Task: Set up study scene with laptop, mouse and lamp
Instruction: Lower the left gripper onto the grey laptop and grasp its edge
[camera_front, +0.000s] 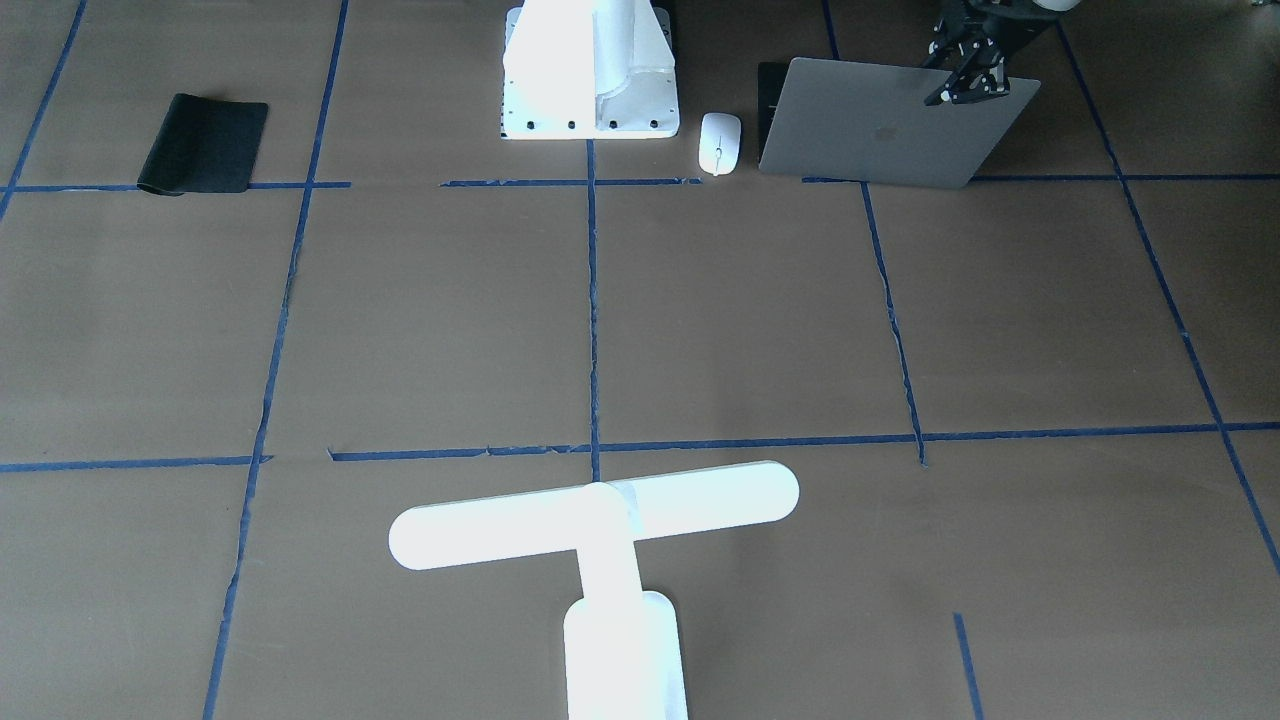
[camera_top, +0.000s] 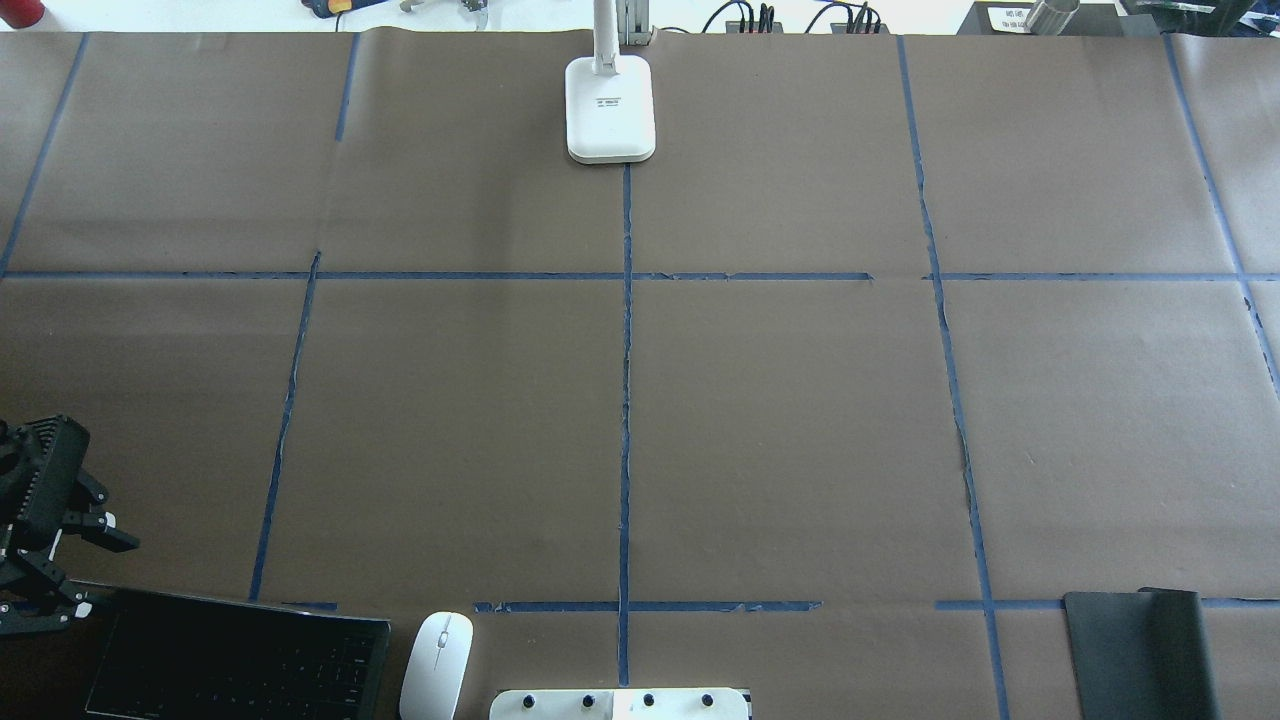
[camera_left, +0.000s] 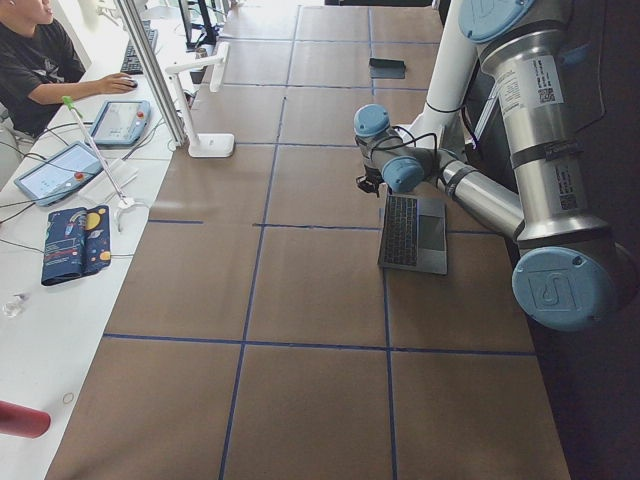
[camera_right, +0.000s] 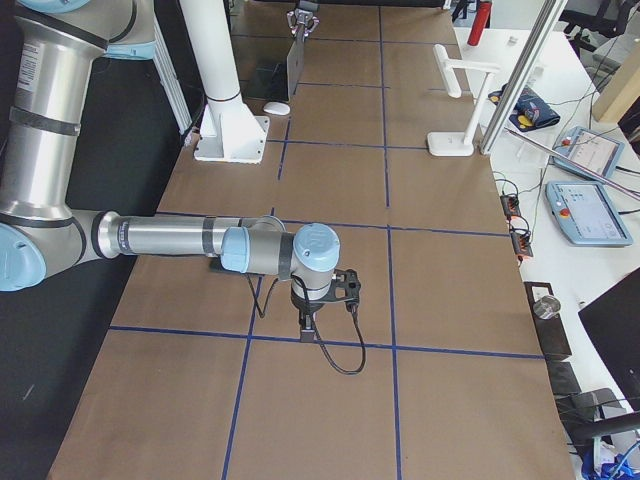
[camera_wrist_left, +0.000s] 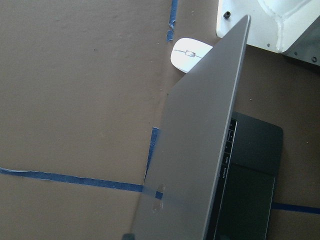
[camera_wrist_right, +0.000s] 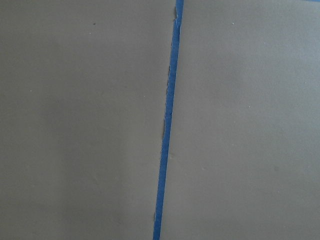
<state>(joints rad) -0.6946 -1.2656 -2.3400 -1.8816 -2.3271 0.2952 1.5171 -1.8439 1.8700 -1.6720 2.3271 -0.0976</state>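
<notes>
The grey laptop stands open at the robot's side of the table, lid raised, keyboard facing the robot. My left gripper is at the lid's top corner; in the overhead view its fingers stand partly apart, and it is closing. The white mouse lies beside the laptop, also in the left wrist view. The white T-shaped lamp stands upright at the far middle edge, base on the paper. My right gripper hangs over bare paper; I cannot tell if it is open.
A black mat lies at the robot's right near corner, also in the overhead view. The white blocky arm mount stands next to the mouse. Blue tape lines cross the brown paper. An operator's desk with tablets runs beyond the lamp.
</notes>
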